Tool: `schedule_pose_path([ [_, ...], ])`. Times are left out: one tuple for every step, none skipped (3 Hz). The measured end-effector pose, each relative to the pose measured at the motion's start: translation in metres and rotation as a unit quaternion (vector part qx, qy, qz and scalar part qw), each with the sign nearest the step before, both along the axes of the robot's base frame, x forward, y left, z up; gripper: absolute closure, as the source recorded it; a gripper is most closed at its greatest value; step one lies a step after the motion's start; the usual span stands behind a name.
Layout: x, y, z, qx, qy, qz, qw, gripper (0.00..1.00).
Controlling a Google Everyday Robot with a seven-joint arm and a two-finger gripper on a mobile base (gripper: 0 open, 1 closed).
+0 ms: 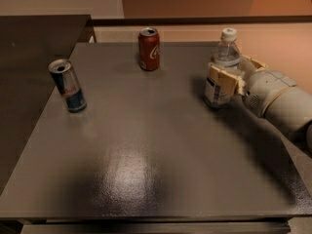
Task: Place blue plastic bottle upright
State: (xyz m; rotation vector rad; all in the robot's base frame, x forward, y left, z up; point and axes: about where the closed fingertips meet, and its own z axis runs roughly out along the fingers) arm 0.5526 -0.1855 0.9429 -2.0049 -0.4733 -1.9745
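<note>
We find the blue plastic bottle (225, 57) standing upright near the right rear of the surface (146, 155), white cap uppermost. Its base appears to meet the surface, though the shadow there keeps us from confirming full contact.

The hand (231, 76) reaches in from the right on its pale arm (280, 99) and is opening about the bottle at label height, with one tan finger across the near side and the other behind. We judge this to have been a side grasp on the mid-body. It was chosen so the bottle's long axis stays vertical and the cap and base are left free, which is what an upright placement requires.

The red cola can (148, 48) stands at the rear centre, and the blue-and-silver can (67, 86) stands at the left. Both are well apart from the bottle and clear of the arm's line of approach. The placing spot therefore carries little risk of collision.

In our assessment the task is close to done: the bottle is upright and seemingly seated. What remains is to finish the release. The bottle is tall, light and narrow-based, so a finger dragging on the label as the hand opens could tip it. We would advise a clean, even opening and a straight retreat to the right.
</note>
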Motion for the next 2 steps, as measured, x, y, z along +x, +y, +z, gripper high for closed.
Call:
schedule_pose_path([
  [0.0002,0.0016,0.0005,0.001,0.0,0.001,1.0,0.0],
  [0.0002,0.0017,0.0006,0.001,0.0,0.001,1.0,0.0],
])
